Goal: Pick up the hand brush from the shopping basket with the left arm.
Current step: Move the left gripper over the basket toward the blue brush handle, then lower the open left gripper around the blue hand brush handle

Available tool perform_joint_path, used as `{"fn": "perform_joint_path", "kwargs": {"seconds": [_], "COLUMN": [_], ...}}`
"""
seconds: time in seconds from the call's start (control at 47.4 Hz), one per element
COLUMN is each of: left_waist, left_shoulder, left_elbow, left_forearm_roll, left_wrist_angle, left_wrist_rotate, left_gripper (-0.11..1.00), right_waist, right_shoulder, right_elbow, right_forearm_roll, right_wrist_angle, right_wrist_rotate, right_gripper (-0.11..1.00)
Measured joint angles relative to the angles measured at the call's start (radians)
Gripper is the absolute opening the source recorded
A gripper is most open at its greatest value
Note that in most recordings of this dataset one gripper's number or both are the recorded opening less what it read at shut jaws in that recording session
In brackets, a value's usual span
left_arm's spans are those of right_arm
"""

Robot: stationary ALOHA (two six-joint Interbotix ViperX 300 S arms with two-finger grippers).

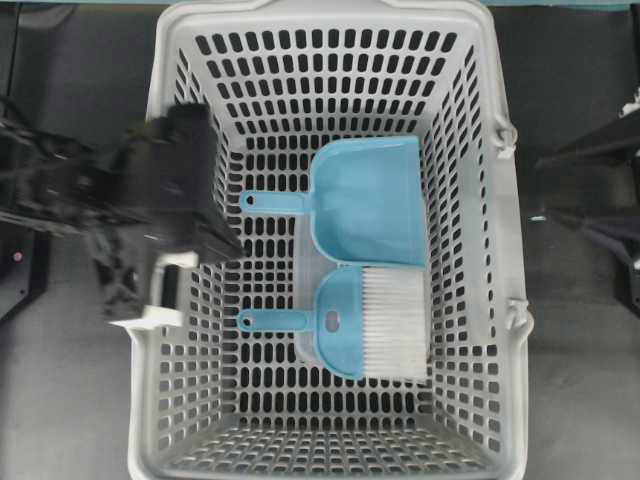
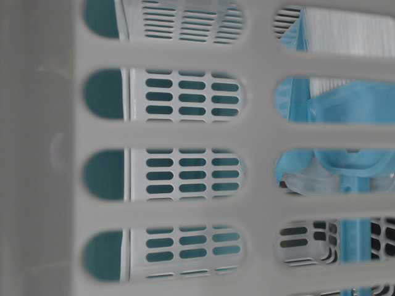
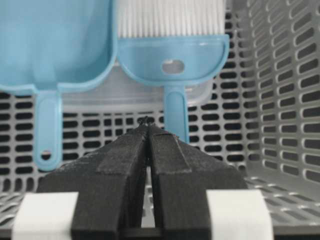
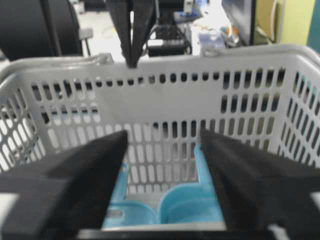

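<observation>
The hand brush [image 1: 375,322] lies flat in the grey shopping basket [image 1: 500,300], white bristles to the right, thin handle pointing left. In the left wrist view the brush [image 3: 172,55] lies ahead, and its handle runs down just right of my fingertips. My left gripper [image 1: 228,245] is shut and empty, hanging over the basket's left side, above the floor and short of the handle; it also shows in its own view [image 3: 148,128] and in the right wrist view [image 4: 132,35]. My right gripper [image 4: 162,137] is open and empty, outside the basket's right wall [image 4: 165,100].
A light blue dustpan [image 1: 370,198] lies beside the brush, handle also pointing left; the left wrist view shows the dustpan [image 3: 50,45] too. A clear plastic piece [image 3: 125,95] lies under both. The basket's slotted walls stand high on all sides.
</observation>
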Motion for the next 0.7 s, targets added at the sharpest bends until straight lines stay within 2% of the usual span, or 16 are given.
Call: {"fn": "perform_joint_path", "kwargs": {"seconds": [0.084, 0.127, 0.211, 0.337, 0.422, 0.464, 0.696], "left_waist": [-0.003, -0.005, -0.005, -0.006, -0.009, -0.012, -0.046], "left_shoulder": [0.043, 0.058, 0.087, 0.135, 0.169, 0.187, 0.288], "left_elbow": [-0.005, -0.011, -0.026, -0.060, -0.080, -0.091, -0.098], "left_forearm_roll": [-0.002, 0.000, 0.000, -0.002, -0.002, -0.002, 0.000], "left_wrist_angle": [0.005, 0.009, 0.021, 0.067, 0.109, 0.126, 0.127], "left_wrist_rotate": [-0.005, -0.006, -0.011, -0.015, -0.017, -0.021, -0.044], "left_gripper": [0.01, 0.07, 0.29, 0.68, 0.85, 0.90, 0.91], "right_waist": [0.002, 0.002, 0.002, 0.002, 0.002, 0.002, 0.002], "right_shoulder": [-0.002, -0.002, -0.002, -0.002, -0.002, -0.002, -0.002], "right_elbow": [0.000, 0.000, 0.000, 0.000, 0.000, 0.002, 0.002], "right_forearm_roll": [0.000, 0.000, 0.002, 0.002, 0.000, 0.002, 0.000], "right_wrist_angle": [0.002, 0.003, 0.003, 0.003, 0.003, 0.005, 0.008], "right_wrist_rotate": [0.000, 0.000, 0.000, -0.005, -0.008, -0.008, -0.009], "right_gripper": [0.76, 0.78, 0.77, 0.78, 0.78, 0.78, 0.78]}}
